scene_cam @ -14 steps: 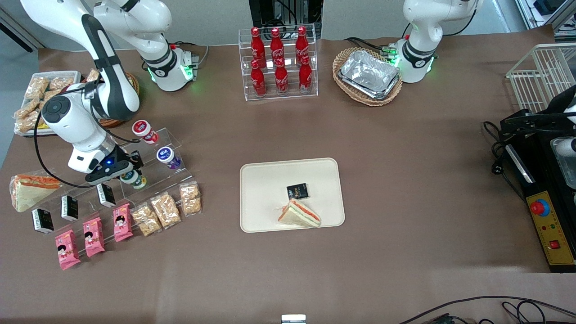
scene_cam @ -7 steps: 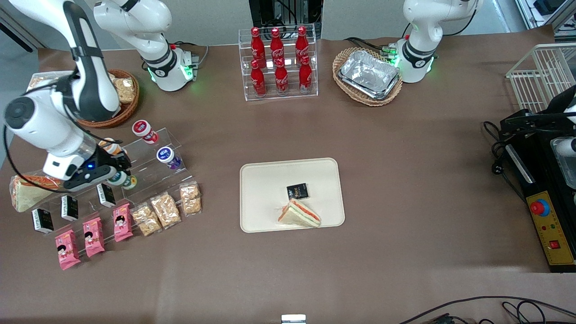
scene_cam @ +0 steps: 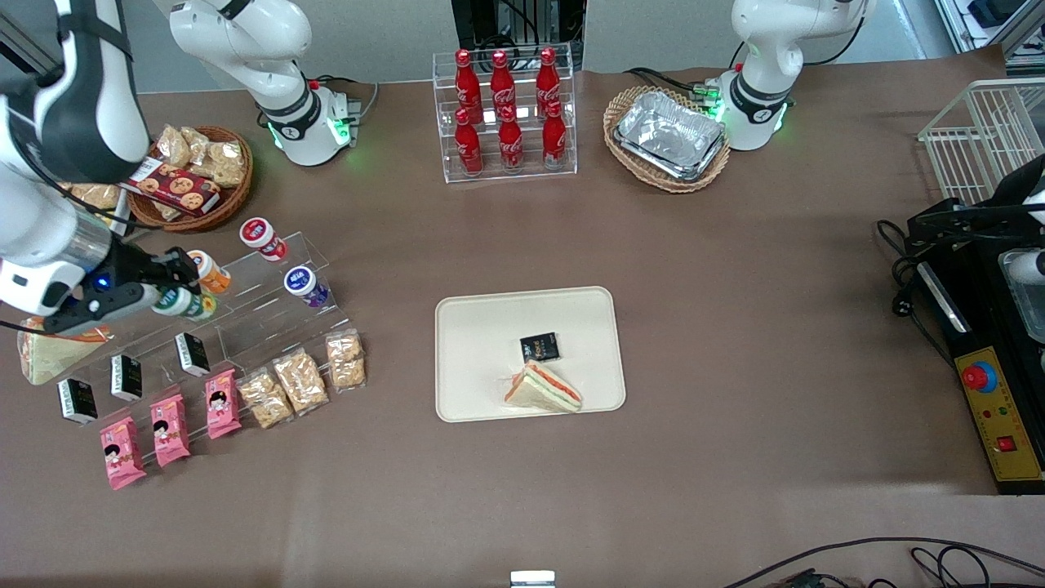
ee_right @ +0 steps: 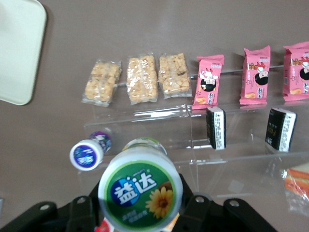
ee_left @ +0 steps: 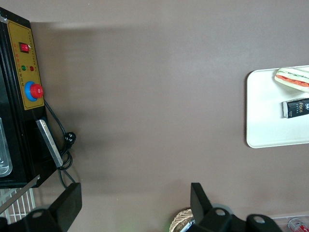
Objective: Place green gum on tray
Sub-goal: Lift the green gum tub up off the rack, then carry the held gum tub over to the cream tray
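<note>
The green gum (scene_cam: 177,302), a small jar with a green and white lid and a pale yellowish body, is held tilted in my right gripper (scene_cam: 173,300) above the clear acrylic stand (scene_cam: 269,314). In the right wrist view its lid (ee_right: 140,191) fills the space between my fingers, and the gripper (ee_right: 140,205) is shut on it. The cream tray (scene_cam: 482,327) lies mid-table, well off toward the parked arm's end from the gripper, and holds a sandwich (scene_cam: 543,388) and a black packet (scene_cam: 540,347). The tray's corner also shows in the right wrist view (ee_right: 17,48).
On the stand are an orange-lidded jar (scene_cam: 209,273), a red-lidded jar (scene_cam: 261,237) and a purple-lidded jar (scene_cam: 304,284). Black packets, pink packets (scene_cam: 170,429) and snack bars (scene_cam: 302,380) lie nearer the camera. A cola rack (scene_cam: 506,114) and a foil-tray basket (scene_cam: 668,137) stand farther off.
My gripper has lifted the green gum off the stand and carried it up and toward the working arm's end of the table, away from the tray.
</note>
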Tool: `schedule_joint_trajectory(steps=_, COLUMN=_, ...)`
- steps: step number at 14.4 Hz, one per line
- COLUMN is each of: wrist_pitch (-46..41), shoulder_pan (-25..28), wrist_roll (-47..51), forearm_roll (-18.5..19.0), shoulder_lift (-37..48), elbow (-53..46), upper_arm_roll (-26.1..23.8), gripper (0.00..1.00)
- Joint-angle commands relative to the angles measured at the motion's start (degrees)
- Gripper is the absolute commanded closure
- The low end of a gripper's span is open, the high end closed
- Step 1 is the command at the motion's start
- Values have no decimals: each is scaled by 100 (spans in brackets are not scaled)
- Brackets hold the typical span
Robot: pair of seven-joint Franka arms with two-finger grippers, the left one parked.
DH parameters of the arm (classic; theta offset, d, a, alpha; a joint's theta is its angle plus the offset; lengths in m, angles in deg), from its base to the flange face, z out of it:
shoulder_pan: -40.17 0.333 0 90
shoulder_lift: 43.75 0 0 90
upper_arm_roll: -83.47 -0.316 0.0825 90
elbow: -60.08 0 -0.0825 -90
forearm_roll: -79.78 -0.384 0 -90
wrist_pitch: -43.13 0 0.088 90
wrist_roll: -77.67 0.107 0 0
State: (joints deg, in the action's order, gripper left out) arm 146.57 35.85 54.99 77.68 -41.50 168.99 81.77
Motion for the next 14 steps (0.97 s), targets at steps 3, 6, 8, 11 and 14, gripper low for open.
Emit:
schedule_joint_trajectory(steps=3, wrist_pitch=-869, shoulder_pan=905, wrist_roll=1807, forearm_roll=-123, shoulder_lift=-49, elbow=-888, upper_arm_roll=-23, gripper=60)
schedule_joint_trajectory(steps=6, wrist_pitch=-799, shoulder_pan=1704, wrist_roll=3459, forearm_roll=-212, shoulder_lift=-137, elbow=-968, upper_arm_roll=-14, gripper=60)
schedule_joint_trajectory(steps=8, wrist_pitch=-459, shoulder_pan=2170, wrist_roll=4487, forearm_roll=-212, shoulder_lift=-364, elbow=-959, upper_arm_roll=-14, gripper=60)
schedule_joint_trajectory(steps=11, wrist_pitch=437, shoulder_pan=2830, wrist_roll=5823, forearm_roll=-203, shoulder_lift=-909, elbow=-933, upper_arm_roll=-5, gripper=60)
schedule_joint_trajectory(steps=14, wrist_pitch=1360, shoulder_pan=3253, wrist_roll=6809, forearm_roll=-194, shoulder_lift=-1480, elbow=-749, upper_arm_roll=3, gripper=60)
